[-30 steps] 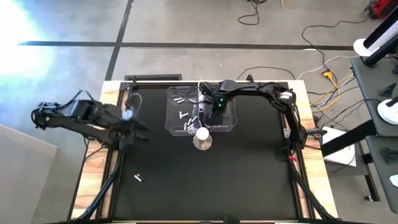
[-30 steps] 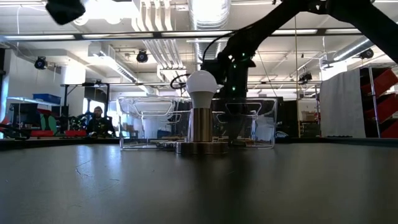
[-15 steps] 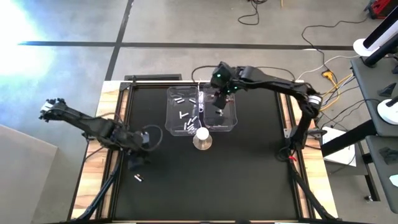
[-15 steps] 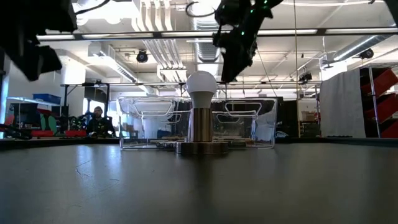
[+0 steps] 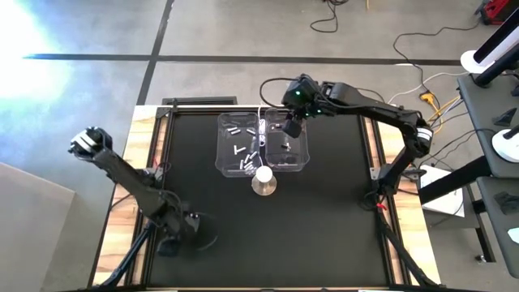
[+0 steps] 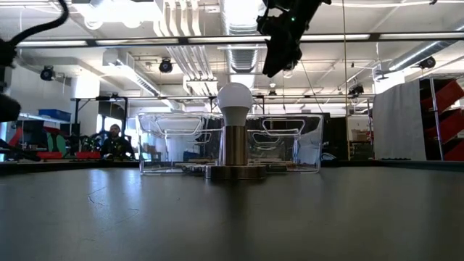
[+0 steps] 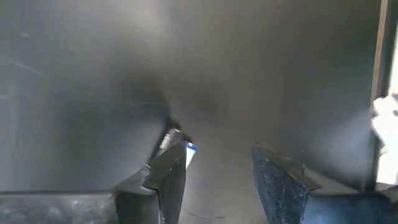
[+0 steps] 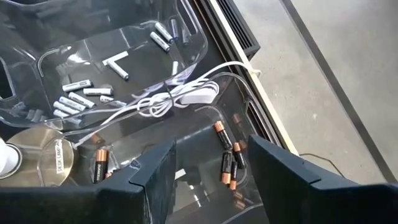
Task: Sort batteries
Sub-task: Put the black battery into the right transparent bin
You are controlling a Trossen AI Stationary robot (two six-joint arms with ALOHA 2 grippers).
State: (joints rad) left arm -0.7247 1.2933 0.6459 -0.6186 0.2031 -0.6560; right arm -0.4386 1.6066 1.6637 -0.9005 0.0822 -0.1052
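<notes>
Left fingers parted, low over the bench, far from the bins; lone battery by one fingertip, off-centre; right fingers parted, empty, above the bins.

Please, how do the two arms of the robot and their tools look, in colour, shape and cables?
Both arms are dark, thin and jointed. The right arm shows small green lights near its tool; a black cable loops from it. The left tool has two flat dark fingers with a rough, speckled surface.
</notes>
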